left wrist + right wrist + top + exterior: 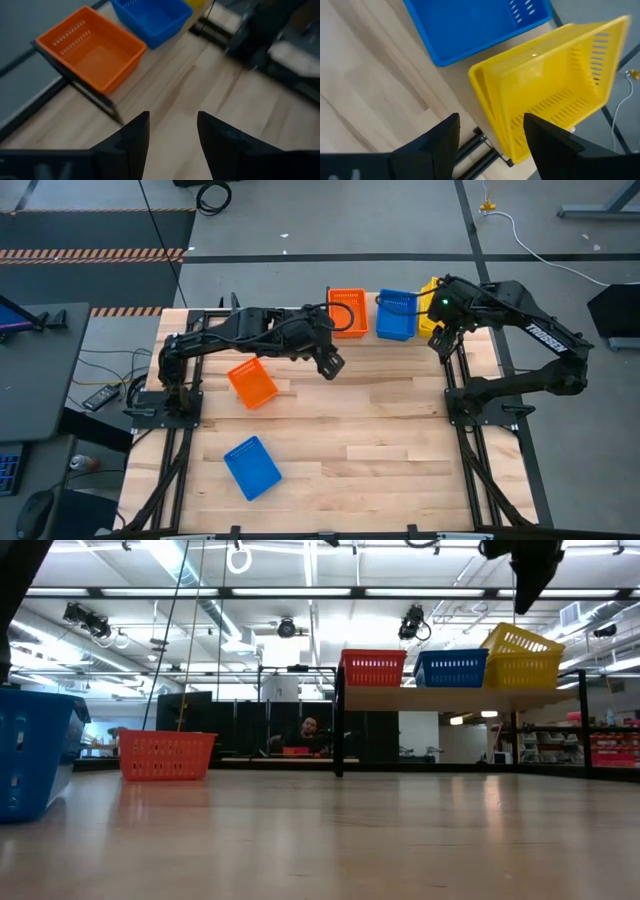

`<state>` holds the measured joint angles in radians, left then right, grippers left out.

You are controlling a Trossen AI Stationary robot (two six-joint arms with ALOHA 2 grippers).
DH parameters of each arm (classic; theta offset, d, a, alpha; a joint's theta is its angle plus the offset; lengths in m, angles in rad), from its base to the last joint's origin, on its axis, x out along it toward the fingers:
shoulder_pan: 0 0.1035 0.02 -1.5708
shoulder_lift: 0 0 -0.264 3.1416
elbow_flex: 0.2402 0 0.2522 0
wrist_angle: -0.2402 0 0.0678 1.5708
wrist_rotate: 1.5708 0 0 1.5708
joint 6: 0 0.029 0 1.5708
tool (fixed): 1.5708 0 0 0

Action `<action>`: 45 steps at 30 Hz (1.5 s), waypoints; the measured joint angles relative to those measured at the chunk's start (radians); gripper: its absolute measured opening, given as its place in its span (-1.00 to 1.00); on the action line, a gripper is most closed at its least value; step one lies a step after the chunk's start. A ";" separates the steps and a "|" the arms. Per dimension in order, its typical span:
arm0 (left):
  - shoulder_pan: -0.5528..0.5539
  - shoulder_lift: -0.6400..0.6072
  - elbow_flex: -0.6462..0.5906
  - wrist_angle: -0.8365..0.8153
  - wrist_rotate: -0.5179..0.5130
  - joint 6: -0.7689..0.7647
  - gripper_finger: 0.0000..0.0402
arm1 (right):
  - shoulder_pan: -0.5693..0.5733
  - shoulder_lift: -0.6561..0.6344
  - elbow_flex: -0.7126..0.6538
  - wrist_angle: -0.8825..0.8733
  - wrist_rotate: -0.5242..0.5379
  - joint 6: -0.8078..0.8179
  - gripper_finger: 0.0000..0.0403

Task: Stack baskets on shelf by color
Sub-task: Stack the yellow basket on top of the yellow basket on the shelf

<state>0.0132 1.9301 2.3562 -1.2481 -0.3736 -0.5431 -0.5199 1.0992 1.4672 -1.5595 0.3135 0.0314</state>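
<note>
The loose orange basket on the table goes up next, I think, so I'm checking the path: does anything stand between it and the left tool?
Nothing visible does. The left tool hangs open, beside the orange basket, with only bare tabletop between them.

Yellow basket (430,305) perhaps partly arm-hidden

Count: 6 baskets visible. 2 orange, one on the shelf (400,340) at 12 o'clock (347,312), one on the desk (380,430) at 9 (251,382). 2 blue, one on the shelf (397,314), one at 7 (251,467). 2 yellow, one tilted on the other, at 1 (429,308). 1 shelf, 2 arms.
</note>
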 joint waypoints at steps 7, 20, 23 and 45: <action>-0.024 0.000 0.000 0.127 0.000 -0.051 -0.14 | -0.031 0.034 -0.088 0.022 -0.014 -0.067 0.06; -0.058 0.000 0.000 0.133 -0.021 -0.066 -0.14 | -0.061 0.038 -0.099 0.025 0.000 -0.169 -0.60; -0.058 0.000 0.000 0.133 -0.023 -0.066 -0.14 | -0.057 0.038 -0.088 -0.006 -0.001 -0.189 -0.87; -0.056 0.000 0.000 0.128 -0.027 -0.010 -0.14 | -0.057 0.054 0.112 -0.012 0.098 -0.271 -0.94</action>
<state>-0.0428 1.9301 2.3562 -1.1198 -0.4004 -0.5526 -0.5774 1.1528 1.5789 -1.5715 0.4116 -0.2396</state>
